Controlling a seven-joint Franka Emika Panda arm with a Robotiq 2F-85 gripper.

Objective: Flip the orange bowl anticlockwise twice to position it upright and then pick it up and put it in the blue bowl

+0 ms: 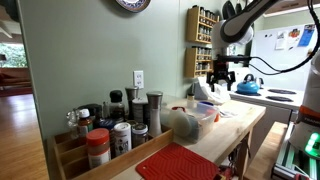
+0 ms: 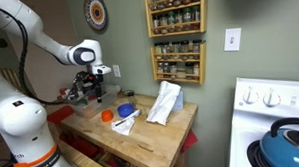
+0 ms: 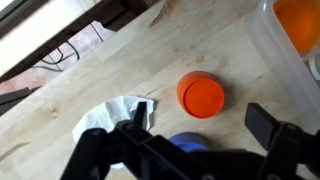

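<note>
Orange-red round plastic bowl (image 3: 201, 95) looks rim-down on the wooden surface (image 3: 120, 70), twelve o'clock of the open, empty fingers (image 3: 265, 122); hook its rim squarely, tip anticlockwise.

**Franka arm** (image 2: 28, 33), both exterior views: the white links rise to a bent elbow and run on to a wrist turned straight down. The black Robotiq gripper (image 2: 93, 92) hangs pointing downward above the counter (image 1: 238, 125), near its far end and clear of the surface. Wrist view: the two black fingers (image 3: 140, 118) stand wide apart, with the jaws fully spread.
</note>
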